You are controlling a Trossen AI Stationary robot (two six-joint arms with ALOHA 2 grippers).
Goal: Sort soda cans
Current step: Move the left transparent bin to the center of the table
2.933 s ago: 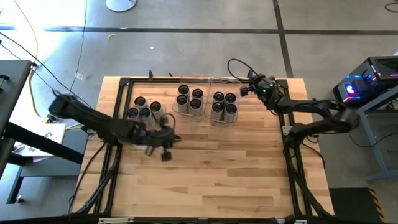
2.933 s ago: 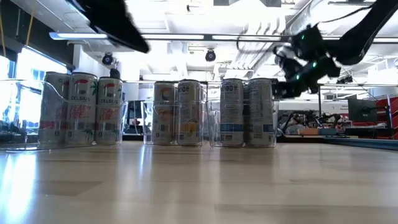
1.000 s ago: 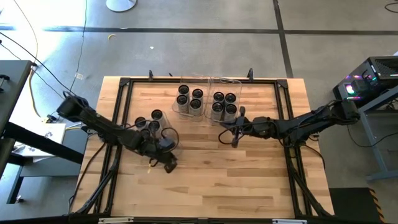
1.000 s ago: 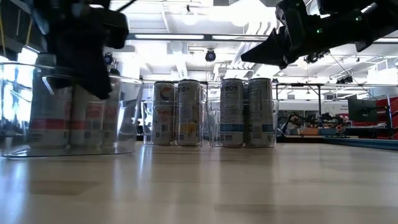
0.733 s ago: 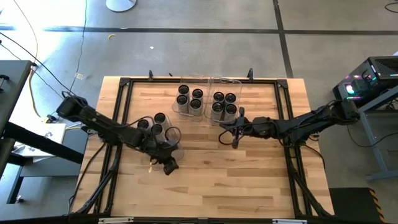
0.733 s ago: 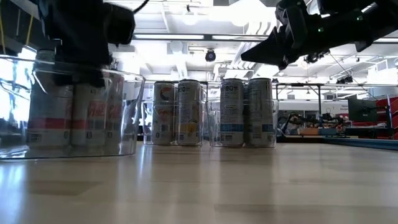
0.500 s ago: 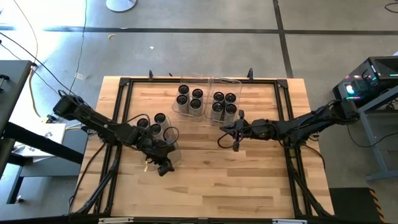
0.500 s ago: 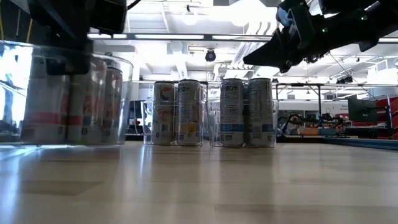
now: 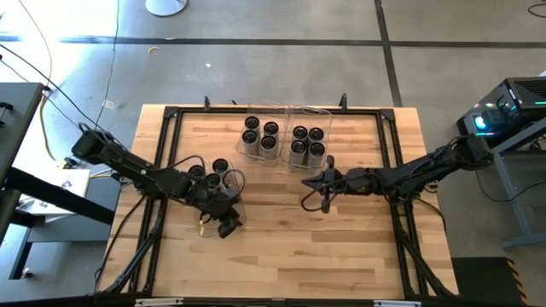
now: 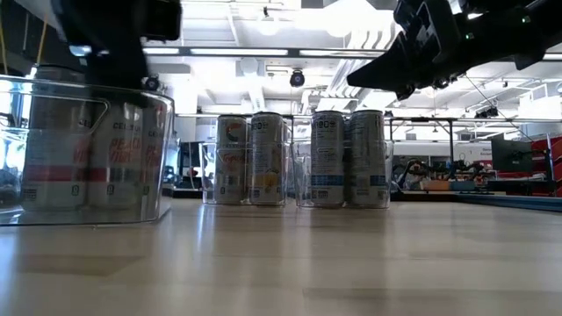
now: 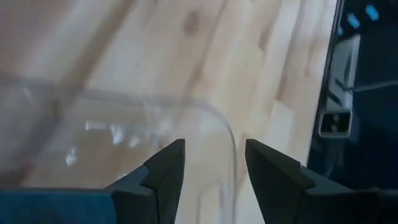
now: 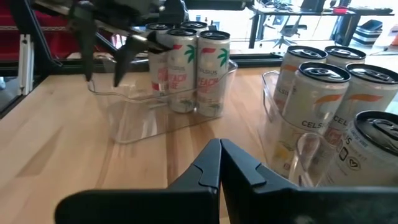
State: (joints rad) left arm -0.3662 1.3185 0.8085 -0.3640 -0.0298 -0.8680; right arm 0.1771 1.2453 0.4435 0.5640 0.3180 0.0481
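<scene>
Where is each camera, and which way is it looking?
High: overhead, looking down; both arms, table.
Low: at tabletop height, looking across; arms overhead, soda cans.
Left wrist: on left arm; open left hand over bin with the palm-tree cans rim.
Right wrist: on right arm; shut right hand.
Shared: right wrist and high views both show that bin.

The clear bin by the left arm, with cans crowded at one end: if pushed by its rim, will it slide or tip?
Probably slide: the clear bin sits flat on the wooden table. Its thin wall may flex. The tall cans fill one end only, so it may swivel, and they could topple.
</scene>
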